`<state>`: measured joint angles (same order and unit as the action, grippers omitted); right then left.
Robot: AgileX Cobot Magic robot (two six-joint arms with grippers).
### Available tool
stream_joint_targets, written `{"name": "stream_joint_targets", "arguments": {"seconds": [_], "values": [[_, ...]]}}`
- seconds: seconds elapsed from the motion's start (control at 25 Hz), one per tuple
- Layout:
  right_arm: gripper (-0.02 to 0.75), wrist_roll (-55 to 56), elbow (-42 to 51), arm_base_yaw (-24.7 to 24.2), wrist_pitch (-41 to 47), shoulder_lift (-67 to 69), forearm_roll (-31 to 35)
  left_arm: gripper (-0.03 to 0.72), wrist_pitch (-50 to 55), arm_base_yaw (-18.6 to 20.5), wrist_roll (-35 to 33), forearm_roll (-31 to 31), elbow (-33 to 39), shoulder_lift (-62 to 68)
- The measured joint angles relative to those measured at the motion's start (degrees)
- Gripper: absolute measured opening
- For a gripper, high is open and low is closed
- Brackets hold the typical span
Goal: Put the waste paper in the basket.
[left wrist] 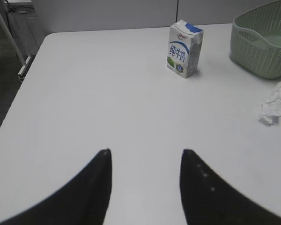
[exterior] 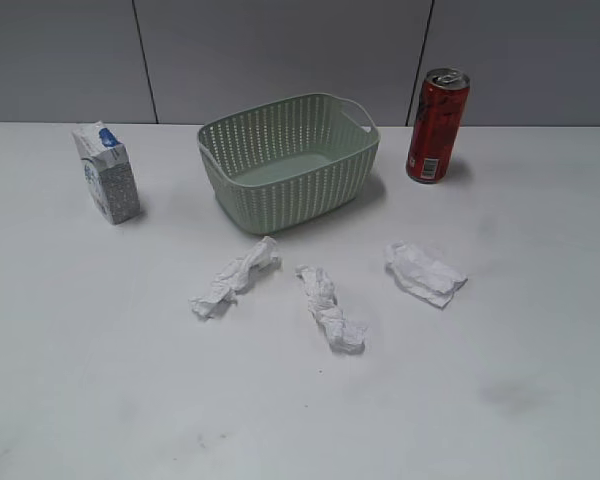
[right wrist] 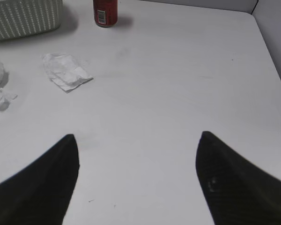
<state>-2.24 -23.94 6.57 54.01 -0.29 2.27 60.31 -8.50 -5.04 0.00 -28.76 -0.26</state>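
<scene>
Before the pale green perforated plastic basket (exterior: 288,160), three crumpled white paper wads are laid on the bench; the right wad (right wrist: 65,71), long axis slanted, is seen ahead-left of the spread, empty right fingers (right wrist: 227,173); the left fingers (left wrist: 196,183) are likewise spread.

Three crumpled white waste-paper wads lie out: one left (exterior: 234,277), one middle (exterior: 331,308), one right (exterior: 425,272). One pale green perforated plastic basket (exterior: 280,175), one red drink can (exterior: 437,126), one blue-and-white milk carton (exterior: 107,172).
</scene>
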Motion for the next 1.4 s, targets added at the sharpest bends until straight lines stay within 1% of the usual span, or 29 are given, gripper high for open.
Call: {"name": "stream_joint_targets", "arguments": {"seconds": [1.4], "values": [[0.587, -0.02, 0.00, 0.00, 0.00, 0.00, 0.00, 0.363, 0.00, 0.00, 0.00, -0.34, 0.00, 0.00]]}}
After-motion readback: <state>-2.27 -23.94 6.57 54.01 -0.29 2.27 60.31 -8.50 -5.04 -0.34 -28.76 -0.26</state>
